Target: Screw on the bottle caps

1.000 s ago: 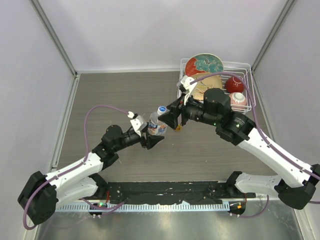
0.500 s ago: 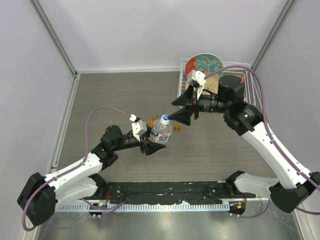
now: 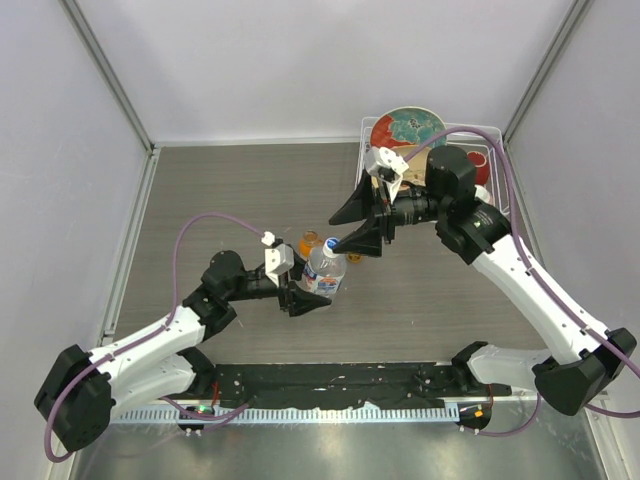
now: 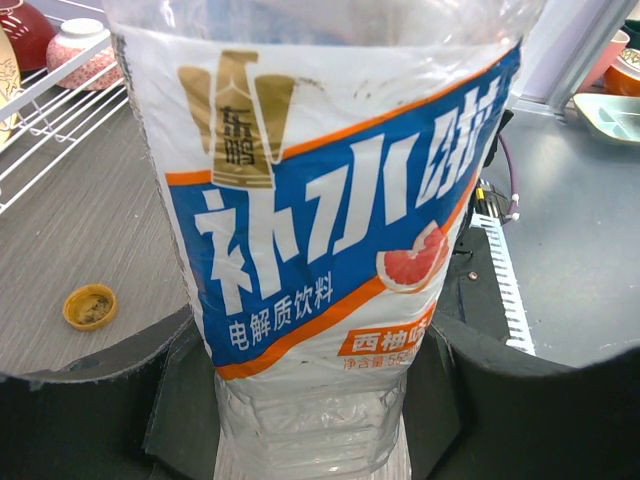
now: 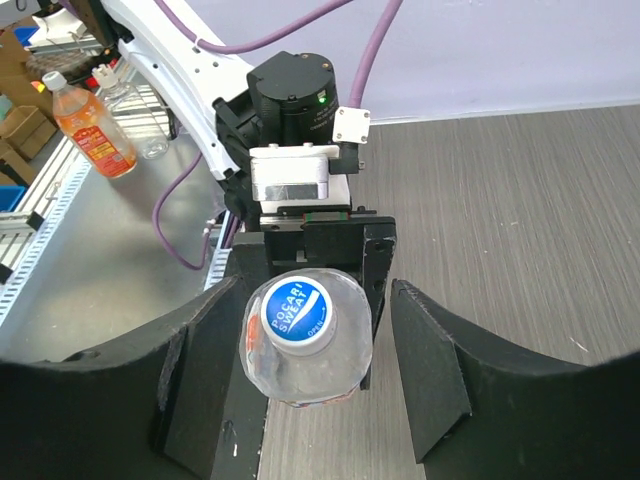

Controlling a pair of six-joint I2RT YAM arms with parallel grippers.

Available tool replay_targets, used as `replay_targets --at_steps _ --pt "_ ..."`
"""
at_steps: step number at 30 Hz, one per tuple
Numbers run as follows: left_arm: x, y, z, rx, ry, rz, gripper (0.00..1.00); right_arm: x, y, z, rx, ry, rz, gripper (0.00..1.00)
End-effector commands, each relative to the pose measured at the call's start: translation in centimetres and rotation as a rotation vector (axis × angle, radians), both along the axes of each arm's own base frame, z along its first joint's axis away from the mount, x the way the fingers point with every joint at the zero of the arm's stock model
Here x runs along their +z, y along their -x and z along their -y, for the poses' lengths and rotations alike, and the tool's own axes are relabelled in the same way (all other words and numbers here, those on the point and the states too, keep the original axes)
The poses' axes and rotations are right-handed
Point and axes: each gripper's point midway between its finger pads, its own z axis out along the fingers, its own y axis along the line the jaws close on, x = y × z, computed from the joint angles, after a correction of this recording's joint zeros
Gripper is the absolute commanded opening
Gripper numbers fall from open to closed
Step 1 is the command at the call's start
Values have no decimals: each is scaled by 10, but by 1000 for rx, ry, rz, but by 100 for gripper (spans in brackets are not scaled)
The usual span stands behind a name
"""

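Note:
My left gripper (image 3: 312,288) is shut on the clear water bottle (image 3: 324,270) and holds it upright over the table; its blue, white and orange label (image 4: 330,200) fills the left wrist view between the black fingers (image 4: 95,400). The white cap with a blue top (image 5: 297,313) sits on the bottle's neck. My right gripper (image 3: 335,233) is open, and its jaws stand either side of the cap (image 3: 331,244) without touching it. The squat orange bottle (image 3: 309,243) stands just behind the clear one. The amber cap (image 4: 90,306) lies on the table beside it.
A white wire rack (image 3: 492,135) at the back right holds a patterned plate (image 3: 408,128), a red bowl (image 4: 25,30) and a small white-and-red bowl (image 4: 80,40). The left arm's wrist (image 5: 295,95) is just beyond the bottle in the right wrist view.
The right gripper let go of the cap, drew back and opened, then came over the cap again. The left gripper carried the bottle a little nearer and to the right.

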Motion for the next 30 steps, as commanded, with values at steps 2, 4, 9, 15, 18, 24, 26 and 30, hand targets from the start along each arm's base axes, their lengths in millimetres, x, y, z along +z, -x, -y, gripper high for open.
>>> replay_targets --at_steps 2,4,9,15,18,24,26,30 --pt "27 -4 3 -2 61 62 0 12 11 0 60 -53 21 66" --pt "29 -5 3 5 65 57 0 8 11 1 61 -53 15 66" --pt "28 -8 4 15 65 48 0 3 12 1 61 -48 4 65" --pt "30 -13 4 43 70 45 0 0 14 1 64 -53 -12 57" --pt "30 -16 3 61 72 44 0 -4 13 0 65 -46 -29 49" --pt "31 -19 2 77 75 38 0 -8 7 -3 46 -36 -42 36" --pt "32 -19 2 82 78 43 0 -9 5 -3 37 -31 -49 29" --pt "31 -24 1 112 78 38 0 -13 0 -7 0 -4 -56 18"
